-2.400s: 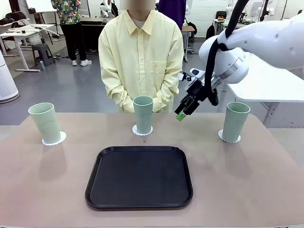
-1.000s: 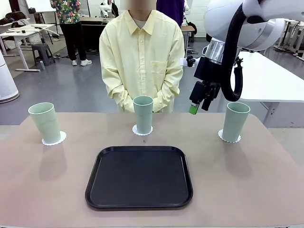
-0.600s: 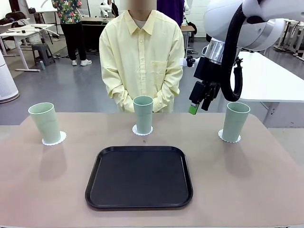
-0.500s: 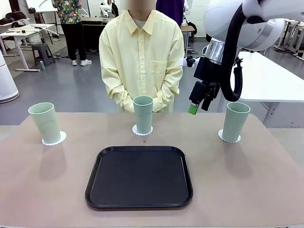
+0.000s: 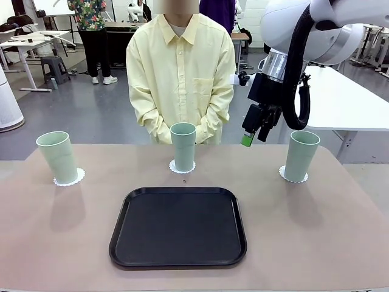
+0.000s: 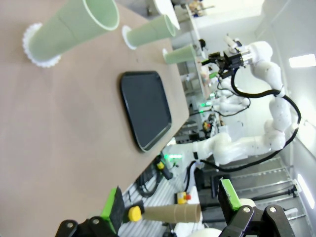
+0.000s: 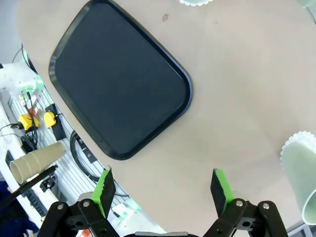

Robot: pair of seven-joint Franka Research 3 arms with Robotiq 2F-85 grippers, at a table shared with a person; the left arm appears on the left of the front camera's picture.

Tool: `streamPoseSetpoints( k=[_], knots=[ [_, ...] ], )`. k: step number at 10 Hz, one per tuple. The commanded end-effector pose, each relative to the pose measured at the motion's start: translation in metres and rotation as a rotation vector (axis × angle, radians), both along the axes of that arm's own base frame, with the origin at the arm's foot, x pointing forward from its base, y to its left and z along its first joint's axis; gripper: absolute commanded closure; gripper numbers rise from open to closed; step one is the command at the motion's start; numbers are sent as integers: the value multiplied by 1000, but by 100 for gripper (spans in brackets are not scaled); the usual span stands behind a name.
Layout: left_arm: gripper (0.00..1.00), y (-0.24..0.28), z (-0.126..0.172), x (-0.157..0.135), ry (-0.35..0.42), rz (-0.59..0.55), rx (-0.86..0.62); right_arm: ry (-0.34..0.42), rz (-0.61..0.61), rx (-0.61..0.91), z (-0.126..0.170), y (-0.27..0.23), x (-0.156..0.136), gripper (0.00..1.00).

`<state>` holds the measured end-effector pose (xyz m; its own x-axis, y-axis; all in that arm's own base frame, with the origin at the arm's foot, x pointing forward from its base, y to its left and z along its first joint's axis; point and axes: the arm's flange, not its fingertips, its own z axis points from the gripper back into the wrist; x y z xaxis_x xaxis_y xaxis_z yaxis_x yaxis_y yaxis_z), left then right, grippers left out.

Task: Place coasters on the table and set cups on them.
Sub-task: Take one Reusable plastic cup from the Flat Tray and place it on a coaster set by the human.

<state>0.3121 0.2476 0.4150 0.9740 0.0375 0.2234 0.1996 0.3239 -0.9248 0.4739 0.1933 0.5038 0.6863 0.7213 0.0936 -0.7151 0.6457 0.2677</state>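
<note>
Right gripper [image 5: 250,139] hangs in the air w/ its fingers [image 7: 218,190] spread wide and nothing between them, up over the nearer part of the table [image 5: 340,243], to the right of the tray. Left gripper [image 6: 170,210] is likewise wide apart and empty, looking along the table from off its left end.

From where I stand the job looks about done, so the step in hand is prob. just backing off. To do it well: go straight up and away from the cups, keep the fingers apart, and give the right cup room. These cups are tall and light, so I'd guess a brush from the arm would tip one or drag it off its coaster.

Count:
- 3 cups: left cup [image 5: 57,157] near the far-left corner, middle cup at the middle of the far edge, right cup near the far-right corner.
- 3 coasters, one under each: left coaster [image 5: 68,179], middle coaster [image 5: 182,167], right coaster [image 5: 292,177].
- 1 black tray [image 5: 178,226], bare, nearer the front edge, centre.
- 1 person [image 5: 180,70] at the far edge, hands clasped.
</note>
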Motion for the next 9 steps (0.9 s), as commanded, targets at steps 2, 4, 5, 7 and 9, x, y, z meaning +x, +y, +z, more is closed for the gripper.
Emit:
streamPoseSetpoints(
  k=[2, 4, 5, 7, 9],
  knots=[
    [0, 1, 1, -3, -2, -3, -1, -46, -112, 81, 3, -30, -26, 0],
    [0, 1, 1, -3, -2, -3, -1, -35, -255, 283, -2, -97, -55, 0],
    [0, 1, 1, -3, -2, -3, -1, 16, -314, 376, -7, -134, -67, 0],
    [0, 1, 1, -3, -2, -3, -1, 80, -409, 500, -18, -192, -85, 0],
    [0, 1, 1, -3, -2, -3, -1, 111, -470, 670, -32, -247, -103, 0]
  ],
)
